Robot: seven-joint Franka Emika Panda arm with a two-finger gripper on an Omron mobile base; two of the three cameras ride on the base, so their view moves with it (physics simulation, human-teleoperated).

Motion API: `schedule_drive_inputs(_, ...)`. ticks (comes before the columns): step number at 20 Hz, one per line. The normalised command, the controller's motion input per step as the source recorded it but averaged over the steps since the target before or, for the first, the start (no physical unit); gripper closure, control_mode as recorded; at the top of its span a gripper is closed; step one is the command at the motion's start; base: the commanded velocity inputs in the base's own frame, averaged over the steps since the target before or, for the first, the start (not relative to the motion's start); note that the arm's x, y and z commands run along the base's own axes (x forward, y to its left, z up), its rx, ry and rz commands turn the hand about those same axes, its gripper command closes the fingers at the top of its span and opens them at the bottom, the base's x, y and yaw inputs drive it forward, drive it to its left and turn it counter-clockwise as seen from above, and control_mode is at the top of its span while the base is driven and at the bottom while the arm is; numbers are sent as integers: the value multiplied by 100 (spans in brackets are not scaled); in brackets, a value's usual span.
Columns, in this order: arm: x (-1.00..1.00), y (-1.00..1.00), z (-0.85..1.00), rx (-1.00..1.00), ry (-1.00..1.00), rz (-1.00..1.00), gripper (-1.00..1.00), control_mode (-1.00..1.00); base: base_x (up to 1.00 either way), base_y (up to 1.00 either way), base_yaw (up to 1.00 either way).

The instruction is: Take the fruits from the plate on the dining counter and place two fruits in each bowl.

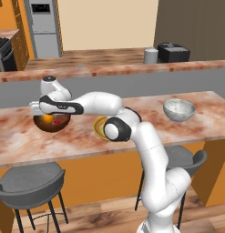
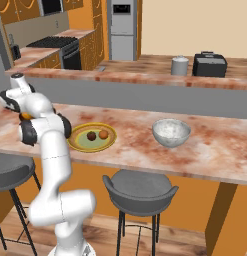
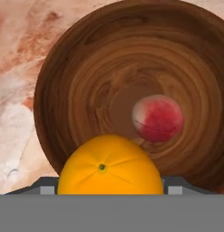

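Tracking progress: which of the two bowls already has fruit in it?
The dark brown wooden bowl, holding a pinkish-red fruit; the pale grey speckled stone bowl looks empty.

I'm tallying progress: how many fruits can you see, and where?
4: a pinkish-red one lies in the wooden bowl, an orange one is at the gripper above that bowl, and a dark brown and an orange one are on the plate.

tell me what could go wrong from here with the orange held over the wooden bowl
1. The orange fruit sits near the wooden bowl's rim side in the hand view; released here, it might strike the rim and roll onto the dining counter.
2. It could drop onto the pinkish-red fruit already inside and bounce.
3. The grey stone bowl holds nothing, while two fruits wait on the plate; any fruit misplaced spoils the two-per-bowl split.
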Motion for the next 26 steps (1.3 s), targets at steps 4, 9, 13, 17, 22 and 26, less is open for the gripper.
schedule_drive_inputs(4, 12, 9, -25, 0, 0, -3, 100, -100, 0, 0, 0)
schedule_drive_inputs(9, 7, 1, -21, 0, 0, -2, 100, -100, 0, 0, 0)
schedule_drive_inputs(13, 5, 0, -21, 0, 0, -2, 100, -100, 0, 0, 0)
schedule_drive_inputs(17, 1, 0, -13, 0, 0, -1, 100, -100, 0, 0, 0)
schedule_drive_inputs(22, 0, 0, -10, 0, 0, 0, -100, -100, 0, 0, 0)
schedule_drive_inputs(26, 0, -2, -2, 0, 0, 0, -100, -100, 0, 0, 0)
